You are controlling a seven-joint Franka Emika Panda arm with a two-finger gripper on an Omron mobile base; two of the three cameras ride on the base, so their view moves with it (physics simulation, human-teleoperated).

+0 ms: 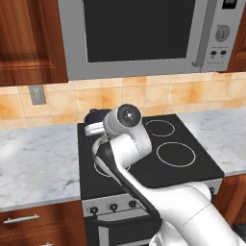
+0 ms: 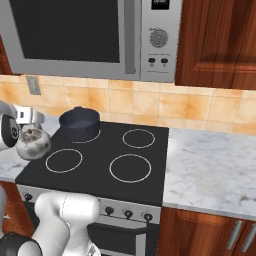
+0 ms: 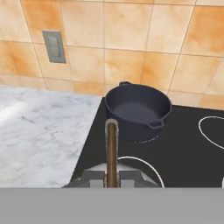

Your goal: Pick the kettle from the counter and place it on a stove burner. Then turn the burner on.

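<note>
gripper (image 3: 112, 177) clamped narrow on the kettle (image 2: 33, 141) handle, kettle hanging right under it, handle arch running straight ahead from the fingers. front-left stove burner (image 2: 63, 160) sits just below and slightly ahead, so the drop looks short. counts: one kettle, one dark pot (image 3: 137, 111) ahead, four burner rings, one arm.
</note>
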